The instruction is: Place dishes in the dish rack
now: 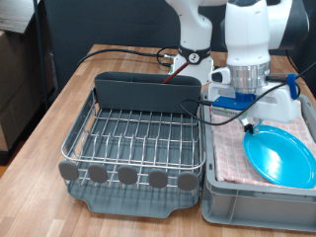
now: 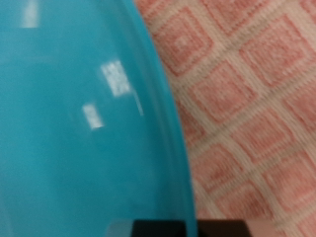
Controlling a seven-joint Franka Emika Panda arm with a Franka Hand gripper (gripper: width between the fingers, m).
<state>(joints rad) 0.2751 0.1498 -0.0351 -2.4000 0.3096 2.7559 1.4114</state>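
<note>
From my exterior view, the Franka arm's two-finger gripper [image 1: 249, 120] is down at the far edge of the round, flat light-blue plate [image 1: 281, 155], on the exterior view's right. The plate lies on the pink-checked cloth [image 1: 229, 156], which is spread over the top of the grey plastic crate [image 1: 252, 205]. The fingertips are low against the plate's rim and the cloth, partly hidden by the blue and white hand body, and the fingers are pinching the rim.

My wrist view is filled by the plate [image 2: 74, 109] on one side, glossy with light reflections, and the cloth [image 2: 247, 99] on the other, with the plate's curved edge running between them. A dark finger [image 2: 168, 228] shows at the picture's border right at that rim; it is in contact with the plate.

The large silver wire dish rack [image 1: 138, 138] sits on the wooden table [image 1: 69, 99] to the exterior view's left of the crate, just beside it. Its dark grey tall-walled caddy [image 1: 146, 91] stands at the far end, a row of grey round tabs [image 1: 126, 176] lines the near end, and a grey tray [image 1: 133, 200] lies beneath. I see no dish on the rack's wires.
</note>
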